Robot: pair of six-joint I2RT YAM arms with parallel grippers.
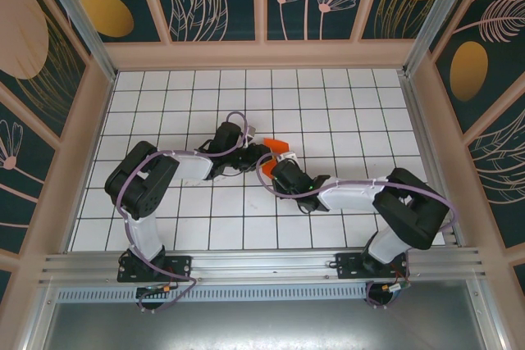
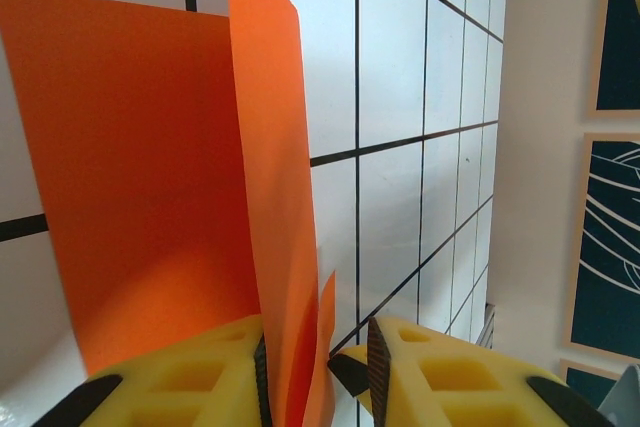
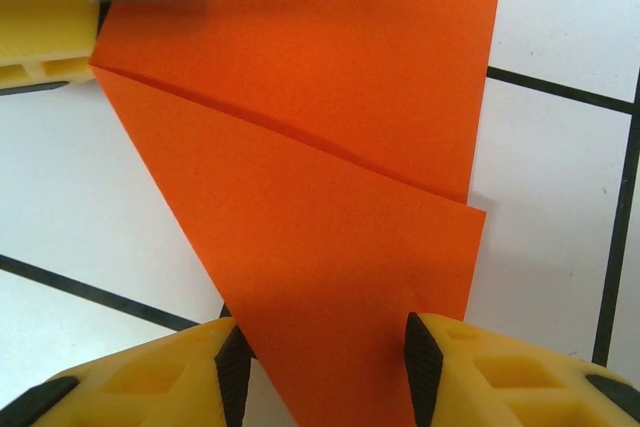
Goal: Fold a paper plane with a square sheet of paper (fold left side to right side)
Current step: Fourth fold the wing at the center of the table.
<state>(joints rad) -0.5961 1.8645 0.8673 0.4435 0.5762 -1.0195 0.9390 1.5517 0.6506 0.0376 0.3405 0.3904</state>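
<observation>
The orange paper (image 1: 277,147) lies in the middle of the white grid table (image 1: 344,104), between my two arms, and it has creases in it. My left gripper (image 2: 318,372) has a raised flap standing between its jaws, but I cannot tell if they really pinch it. My right gripper (image 3: 322,367) is open, with one jaw on each side of the flat pointed part. If my hold is loose, the flap could slip out. If nothing pins the flat part, the paper may slide and the fold could go crooked.
</observation>
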